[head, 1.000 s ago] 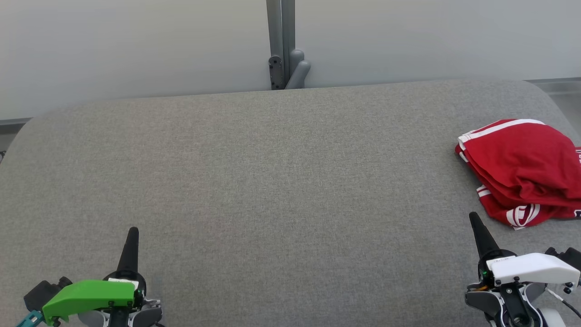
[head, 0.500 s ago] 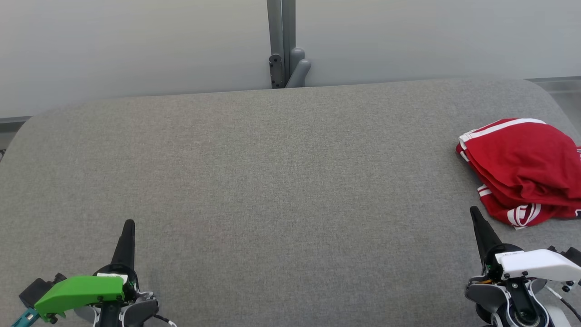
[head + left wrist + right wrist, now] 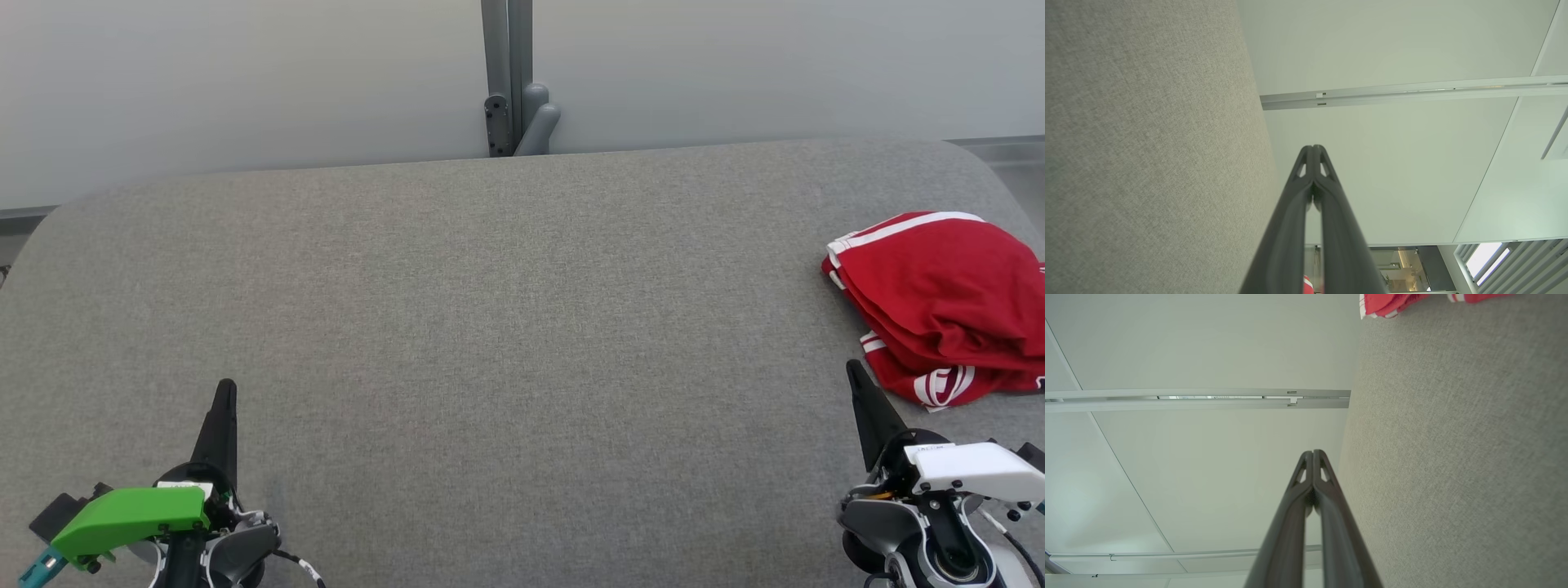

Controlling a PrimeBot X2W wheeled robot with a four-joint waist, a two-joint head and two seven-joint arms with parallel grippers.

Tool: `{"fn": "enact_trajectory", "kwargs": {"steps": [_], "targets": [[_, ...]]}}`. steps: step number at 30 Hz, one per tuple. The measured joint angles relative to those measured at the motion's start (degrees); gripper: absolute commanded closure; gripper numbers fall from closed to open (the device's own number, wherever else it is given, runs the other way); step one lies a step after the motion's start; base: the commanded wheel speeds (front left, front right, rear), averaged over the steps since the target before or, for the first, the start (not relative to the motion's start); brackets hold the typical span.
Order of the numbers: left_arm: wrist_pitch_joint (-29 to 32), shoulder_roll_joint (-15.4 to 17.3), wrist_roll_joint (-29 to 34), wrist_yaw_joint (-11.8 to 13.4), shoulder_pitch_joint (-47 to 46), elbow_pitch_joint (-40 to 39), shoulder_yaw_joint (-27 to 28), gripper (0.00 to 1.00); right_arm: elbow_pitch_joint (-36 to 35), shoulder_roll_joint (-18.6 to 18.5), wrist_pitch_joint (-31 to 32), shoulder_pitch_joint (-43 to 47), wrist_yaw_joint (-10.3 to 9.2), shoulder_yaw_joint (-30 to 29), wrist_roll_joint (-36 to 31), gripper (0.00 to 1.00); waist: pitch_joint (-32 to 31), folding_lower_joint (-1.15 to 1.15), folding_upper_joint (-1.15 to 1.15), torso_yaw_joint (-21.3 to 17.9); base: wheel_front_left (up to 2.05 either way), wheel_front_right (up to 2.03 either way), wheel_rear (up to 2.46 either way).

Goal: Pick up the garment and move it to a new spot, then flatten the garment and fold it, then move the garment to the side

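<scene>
Red striped garment lies in loose layers at the bench's right edge, just beyond your right hand. Left hand and right hand are both pinched together, empty. This fits a finished fold set aside or a heap awaiting pickup; read the layers before committing.

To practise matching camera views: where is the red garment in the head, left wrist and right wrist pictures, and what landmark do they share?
Head view: garment at the right edge, on the table.
Left wrist view: a red sliver of it at the bottom edge, mid-picture.
Right wrist view: at the top edge, right of centre.
Shared landmark: the grey table.
</scene>
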Motion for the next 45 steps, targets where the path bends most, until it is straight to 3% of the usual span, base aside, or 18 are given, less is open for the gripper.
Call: {"fn": "enact_trajectory", "kwargs": {"steps": [7,45], "targets": [[0.53,0.01,-2.48,-0.19,-0.37,-0.3,0.35,1.0,-0.18,0.02,0.58,-0.35,0.0,-0.21,2.92,1.0,0.1,0.0,0.0,0.04,0.0,0.0,0.0],[0.53,0.01,-2.54,-0.19,-0.43,-0.32,0.38,1.0,-0.19,0.04,0.58,-0.39,0.0,-0.22,2.91,1.0,0.1,0.0,0.0,0.04,0.0,0.0,0.0]]}}
